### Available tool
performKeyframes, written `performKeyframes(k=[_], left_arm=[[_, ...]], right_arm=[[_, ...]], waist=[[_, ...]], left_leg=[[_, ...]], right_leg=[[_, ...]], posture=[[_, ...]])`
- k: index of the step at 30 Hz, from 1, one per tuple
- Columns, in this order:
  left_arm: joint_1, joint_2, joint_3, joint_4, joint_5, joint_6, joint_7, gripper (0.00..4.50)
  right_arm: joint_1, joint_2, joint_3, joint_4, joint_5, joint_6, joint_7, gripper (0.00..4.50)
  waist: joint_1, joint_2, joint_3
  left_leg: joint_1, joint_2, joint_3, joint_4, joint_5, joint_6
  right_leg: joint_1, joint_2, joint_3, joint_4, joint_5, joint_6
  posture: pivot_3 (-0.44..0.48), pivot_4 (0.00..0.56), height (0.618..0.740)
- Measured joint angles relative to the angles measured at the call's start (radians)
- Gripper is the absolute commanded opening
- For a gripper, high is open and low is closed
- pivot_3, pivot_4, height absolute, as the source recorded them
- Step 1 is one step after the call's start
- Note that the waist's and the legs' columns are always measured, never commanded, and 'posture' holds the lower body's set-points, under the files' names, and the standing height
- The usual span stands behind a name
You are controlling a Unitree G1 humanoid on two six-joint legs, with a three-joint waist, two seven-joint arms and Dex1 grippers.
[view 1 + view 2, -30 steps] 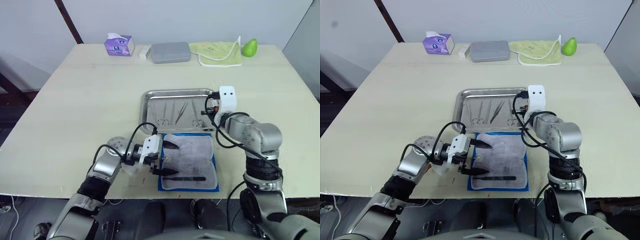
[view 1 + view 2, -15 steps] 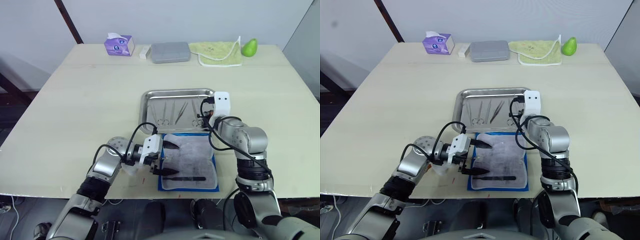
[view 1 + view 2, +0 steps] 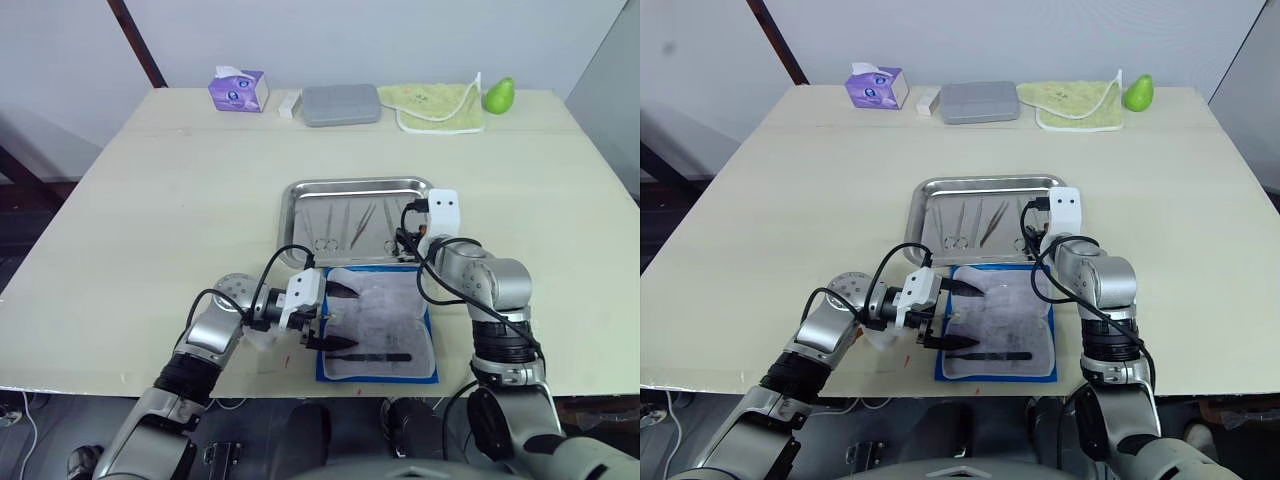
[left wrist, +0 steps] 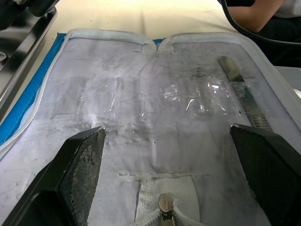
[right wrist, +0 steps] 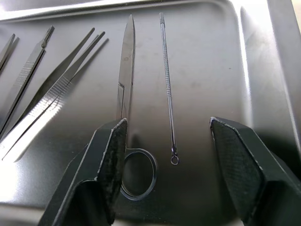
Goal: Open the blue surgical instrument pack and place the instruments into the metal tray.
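Pack: blue surgical instrument pack [image 3: 378, 322] lies open on the worktop [image 3: 170, 190], pale lining up, just in front of the metal tray [image 3: 300, 196]; unmoved since a second ago.
Change, right arm: it has come down, so the right claw [image 5: 169, 136] now hangs lower over the tray's right end.
Change, left arm: it stays put at the pack's left edge.
Tray contents: the instruments [image 3: 352, 226] lie side by side; the right wrist view shows scissors [image 5: 126, 89], a thin probe [image 5: 167, 84] and tweezers [image 5: 51, 101].
Pack contents: one dark slender tool [image 3: 385, 356] lies along the near edge; a clear plastic scrap [image 4: 197, 94] sits on the lining.
Right claw: fingers apart, holding nothing.
Left claw [image 4: 169, 165]: fingers spread wide over the lining, empty.
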Motion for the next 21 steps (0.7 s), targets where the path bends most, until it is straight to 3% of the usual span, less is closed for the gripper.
performKeyframes(k=[7,12,13,15,16,18,21], left_arm=[[0.012,-0.001,0.001,-0.020,0.000,0.002,0.007,4.50],[0.021,0.001,0.002,-0.032,0.000,0.003,0.013,4.50],[0.021,0.002,0.003,-0.032,0.000,0.004,0.016,4.50],[0.017,-0.001,0.001,-0.032,0.001,0.008,0.019,4.50],[0.018,-0.003,-0.002,-0.035,0.001,0.011,0.020,4.50],[0.024,-0.003,-0.003,-0.040,-0.001,0.011,0.018,4.50],[0.020,0.003,0.000,-0.038,-0.002,0.012,0.010,4.50]], right_arm=[[0.166,-0.169,0.118,-0.208,0.032,-0.241,0.264,2.65],[0.317,-0.270,0.106,-0.348,0.168,-0.410,0.521,2.65],[0.341,-0.303,0.080,-0.371,0.224,-0.412,0.586,3.08],[0.362,-0.349,0.070,-0.384,0.245,-0.427,0.640,3.42],[0.408,-0.428,0.056,-0.415,0.280,-0.440,0.719,3.87],[0.527,-0.586,-0.017,-0.466,0.354,-0.463,0.891,4.30],[0.632,-0.713,-0.140,-0.498,0.428,-0.503,1.062,4.30]], waist=[[0.000,0.000,0.000],[0.000,-0.001,0.000],[0.000,-0.001,0.000],[0.001,-0.001,0.001],[0.008,-0.001,0.001],[0.013,-0.001,0.001],[0.002,-0.001,0.001]], left_leg=[[-0.001,0.000,0.000,-0.001,0.000,0.000],[-0.001,0.000,0.000,-0.001,0.000,0.000],[0.000,0.000,0.000,-0.001,0.000,0.000],[0.000,0.000,0.000,-0.001,0.000,0.000],[0.000,-0.001,0.000,-0.001,0.000,0.000],[-0.001,-0.001,-0.001,-0.001,0.000,0.000],[0.001,0.000,-0.001,-0.002,0.000,0.000]], right_leg=[[0.000,0.000,0.000,-0.003,-0.001,0.001],[0.000,0.000,0.000,-0.003,-0.002,0.004],[0.000,0.000,0.000,-0.003,-0.002,0.004],[0.001,0.000,0.000,-0.003,-0.002,0.004],[0.001,-0.001,0.000,-0.003,-0.002,0.004],[0.002,-0.001,-0.001,-0.007,-0.003,0.005],[0.005,0.000,-0.001,-0.009,-0.003,0.005]], posture=[[0.000,0.150,0.740],[0.000,0.150,0.740],[0.000,0.150,0.740],[0.000,0.150,0.740],[0.000,0.150,0.740],[0.000,0.150,0.740],[0.000,0.150,0.740]])
